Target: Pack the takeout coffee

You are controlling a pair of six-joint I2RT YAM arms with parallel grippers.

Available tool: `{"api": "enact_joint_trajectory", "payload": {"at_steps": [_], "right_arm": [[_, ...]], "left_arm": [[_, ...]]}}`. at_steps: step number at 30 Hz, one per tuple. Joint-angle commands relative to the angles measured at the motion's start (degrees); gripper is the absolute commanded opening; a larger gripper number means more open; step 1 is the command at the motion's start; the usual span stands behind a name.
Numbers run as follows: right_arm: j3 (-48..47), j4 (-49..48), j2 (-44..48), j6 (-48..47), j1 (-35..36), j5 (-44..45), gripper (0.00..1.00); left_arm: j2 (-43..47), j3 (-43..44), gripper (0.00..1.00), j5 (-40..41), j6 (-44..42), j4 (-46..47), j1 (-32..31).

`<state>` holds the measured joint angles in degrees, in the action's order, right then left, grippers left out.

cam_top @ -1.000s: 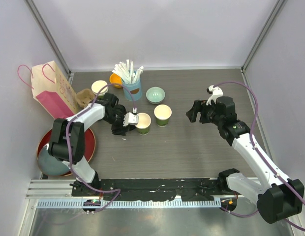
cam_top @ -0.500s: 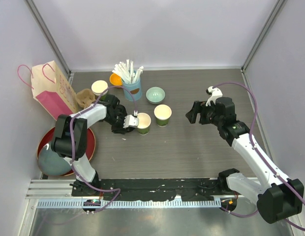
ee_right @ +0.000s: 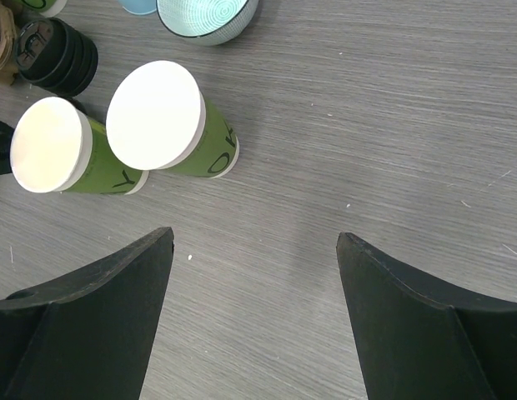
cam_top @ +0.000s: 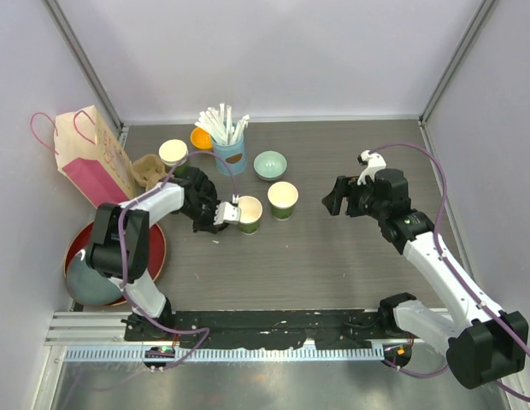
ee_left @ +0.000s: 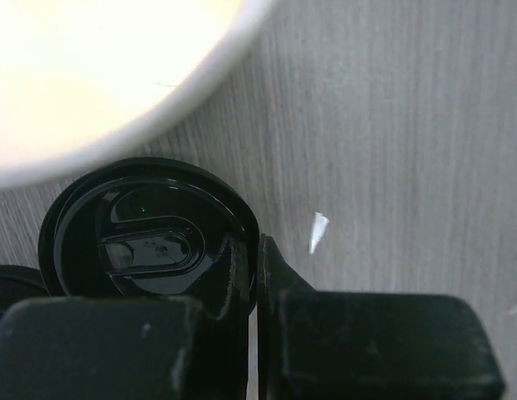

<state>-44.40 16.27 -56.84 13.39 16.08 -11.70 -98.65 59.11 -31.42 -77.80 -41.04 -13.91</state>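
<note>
Two dark-green paper cups, cream inside and open-topped, stand side by side mid-table: the left cup (cam_top: 248,213) (ee_right: 50,146) and the right cup (cam_top: 282,200) (ee_right: 154,112). My left gripper (cam_top: 222,213) (ee_left: 257,250) sits low beside the left cup, shut on the rim of a round black lid (ee_left: 146,242), which lies just below that cup's white rim (ee_left: 117,83). A stack of black lids (ee_right: 58,54) stands to the left of the cups. My right gripper (cam_top: 333,195) (ee_right: 254,246) hovers open to the right of the cups, with nothing between its fingers.
A pink-and-tan paper bag (cam_top: 90,158) stands at the far left, with a cardboard cup carrier (cam_top: 148,168) beside it. A blue cup of white straws (cam_top: 226,145), a pale green bowl (cam_top: 269,164), an orange bowl (cam_top: 201,137) and a red plate (cam_top: 150,256) are nearby.
My left gripper's fingers have closed, taking hold of the black lid's rim next to the left cup. The right arm and both cups have not moved.
</note>
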Motion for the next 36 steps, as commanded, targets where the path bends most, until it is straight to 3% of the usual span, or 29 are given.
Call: {"api": "enact_joint_trajectory", "payload": {"at_steps": [1,9,14,19,26,32,36], "right_arm": [[-2.79,0.34,2.08,-0.82,0.27,-0.6,0.84],[-4.2,1.13,3.05,-1.26,0.18,-1.12,0.84],[-6.48,-1.58,4.63,-2.93,0.71,-4.02,0.84],[-8.07,-13.86,6.13,-0.74,5.36,-5.26,0.84],[-12.72,-25.23,2.08,-0.28,17.13,-7.28,0.84],[-7.63,-39.63,1.91,-2.67,23.47,-7.01,0.8],[-5.96,-50.59,-0.55,5.31,24.62,-8.42,0.73]], "left_arm": [[5.74,3.02,0.0,-4.43,4.32,-7.91,-0.15],[19.28,7.5,0.0,-7.33,24.69,-12.3,-0.15],[21.83,19.09,0.0,-13.39,42.79,-16.88,-0.15],[23.58,27.36,0.0,-26.46,64.38,-15.06,-0.15],[24.73,34.31,0.0,-43.53,82.61,-10.91,-0.15],[25.53,38.27,0.0,-47.77,85.88,-12.4,-1.03],[25.88,38.36,0.0,-46.98,87.11,-11.71,-4.27]]}}
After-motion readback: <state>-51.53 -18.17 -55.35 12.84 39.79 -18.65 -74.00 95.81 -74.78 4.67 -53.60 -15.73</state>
